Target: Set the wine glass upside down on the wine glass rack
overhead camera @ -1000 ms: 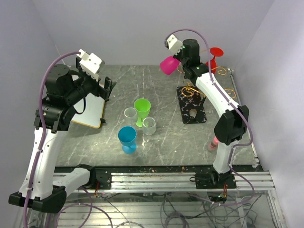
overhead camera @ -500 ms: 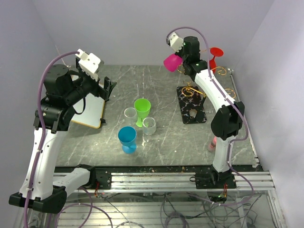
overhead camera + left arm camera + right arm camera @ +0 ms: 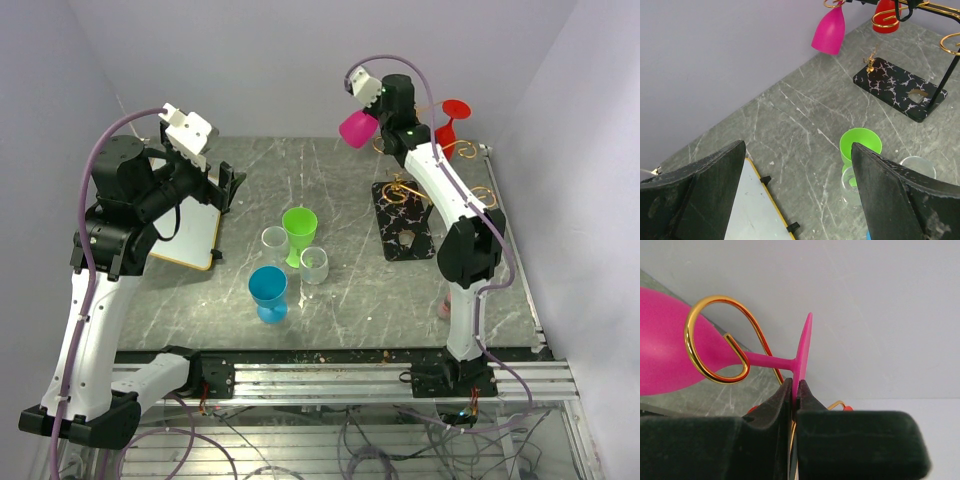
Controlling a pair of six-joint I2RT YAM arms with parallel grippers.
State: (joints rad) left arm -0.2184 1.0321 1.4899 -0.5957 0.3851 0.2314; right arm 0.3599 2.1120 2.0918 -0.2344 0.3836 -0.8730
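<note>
Pink wine glass (image 3: 665, 355) was clamped by its foot in the right end effector (image 3: 794, 388), stem at a wine glass rack (image 3: 405, 218) curl; left end effector (image 3: 797, 150) apart, empty.

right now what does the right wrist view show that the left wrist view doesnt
Only the right wrist view: the right gripper shut on the flat foot of the pink plastic wine glass, whose stem lies sideways at a curled gold wire hook.
Only the left wrist view: the open left gripper, the green plastic cup, a clear cup, the rack's black white-marbled base and a white board.
Both: the pink glass, gold rack wire and the grey marbled table.
</note>
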